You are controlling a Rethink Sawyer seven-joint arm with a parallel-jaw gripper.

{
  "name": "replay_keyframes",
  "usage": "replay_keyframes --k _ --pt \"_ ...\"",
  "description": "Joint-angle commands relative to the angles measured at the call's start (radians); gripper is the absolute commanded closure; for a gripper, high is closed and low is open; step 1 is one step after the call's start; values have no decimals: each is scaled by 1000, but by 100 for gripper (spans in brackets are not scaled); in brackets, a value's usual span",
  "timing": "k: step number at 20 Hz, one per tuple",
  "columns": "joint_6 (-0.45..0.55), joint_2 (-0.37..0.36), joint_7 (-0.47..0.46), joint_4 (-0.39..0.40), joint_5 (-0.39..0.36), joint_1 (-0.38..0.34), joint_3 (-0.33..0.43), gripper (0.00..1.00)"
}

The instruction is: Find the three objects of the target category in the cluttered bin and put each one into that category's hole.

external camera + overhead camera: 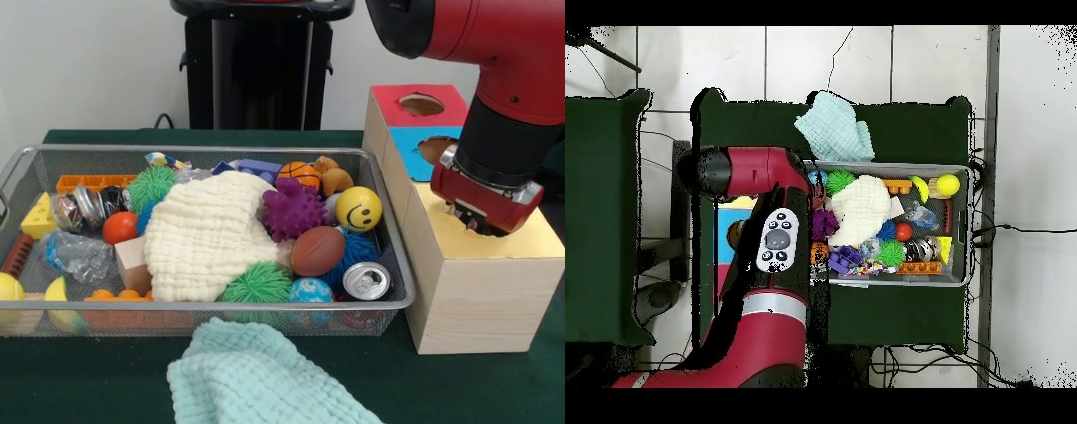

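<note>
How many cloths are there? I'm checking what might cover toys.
2: a cream cloth lying over the bin's middle, and a mint cloth on the table in front. More may be buried.

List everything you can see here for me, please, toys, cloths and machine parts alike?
Wire bin: one, silver, on the green table.
Cream cloth: one, over the bin's middle.
Mint cloth: one, outside the bin, on the table in front of it.
Smiley ball: one, yellow, bin's right.
Football: one, brown, below the purple spiky ball.
Can: one, silver, bin's front right corner.
Sorting box: one, wooden, red, blue and yellow tops.
Gripper: one, red, over the yellow top, fingers hidden.
</note>
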Motion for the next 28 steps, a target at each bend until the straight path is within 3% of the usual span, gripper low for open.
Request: replay_keyframes --k 1,28 --pt "76 -9 1 17 -35 -34 41 100" --pt "131 -37 -46 -14 -43 -73 58 100"
